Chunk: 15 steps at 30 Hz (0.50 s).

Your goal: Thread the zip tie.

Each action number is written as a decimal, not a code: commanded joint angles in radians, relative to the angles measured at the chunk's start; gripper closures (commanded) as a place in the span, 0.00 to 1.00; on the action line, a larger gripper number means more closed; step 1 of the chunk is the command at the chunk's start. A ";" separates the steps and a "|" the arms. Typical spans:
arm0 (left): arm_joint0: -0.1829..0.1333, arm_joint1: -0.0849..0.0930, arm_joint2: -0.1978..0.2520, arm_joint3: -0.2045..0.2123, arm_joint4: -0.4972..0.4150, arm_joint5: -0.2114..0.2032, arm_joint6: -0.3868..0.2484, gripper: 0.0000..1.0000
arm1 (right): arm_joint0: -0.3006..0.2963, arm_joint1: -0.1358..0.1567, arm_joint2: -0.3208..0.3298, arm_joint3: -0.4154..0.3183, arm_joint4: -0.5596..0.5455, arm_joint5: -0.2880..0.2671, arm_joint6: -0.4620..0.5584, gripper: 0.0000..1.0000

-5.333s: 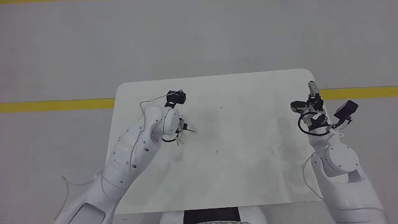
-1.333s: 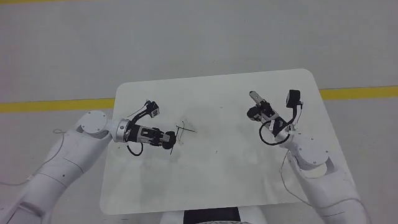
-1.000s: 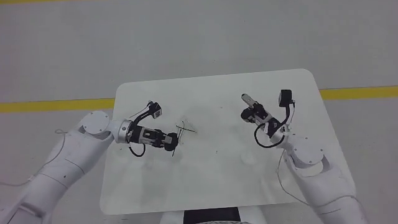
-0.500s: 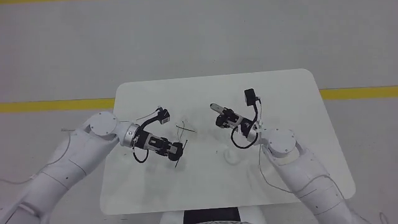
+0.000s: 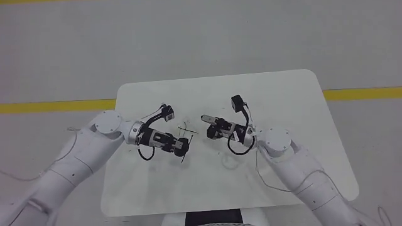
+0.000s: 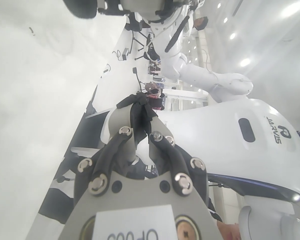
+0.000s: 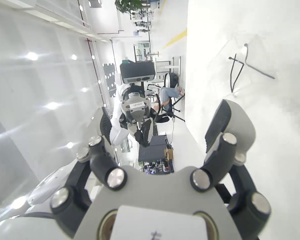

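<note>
White sticker w/ dark print on left wrist mount; second sticker on right mount, print cut off. Left arm lies low across white table. Its left gripper is pinched tight on a thin black zip tie that trails from its tips. Right arm extends from opposite side. Its right gripper is spread wide and empty, pointing toward the left one. Two loose zip ties lie together on the table, approx. btwn both grippers' tips.
</note>
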 commanded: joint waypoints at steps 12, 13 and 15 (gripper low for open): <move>-0.034 -0.038 0.034 0.033 0.020 0.000 0.016 1.00 | 0.009 -0.005 -0.015 0.009 0.026 -0.028 0.014 0.00; -0.029 -0.037 0.031 0.019 0.021 0.000 0.011 1.00 | -0.004 -0.009 -0.019 0.016 0.086 -0.040 0.030 0.00; -0.021 -0.035 0.022 0.014 0.034 0.000 0.003 1.00 | 0.004 -0.014 -0.027 0.053 0.158 -0.059 0.084 0.00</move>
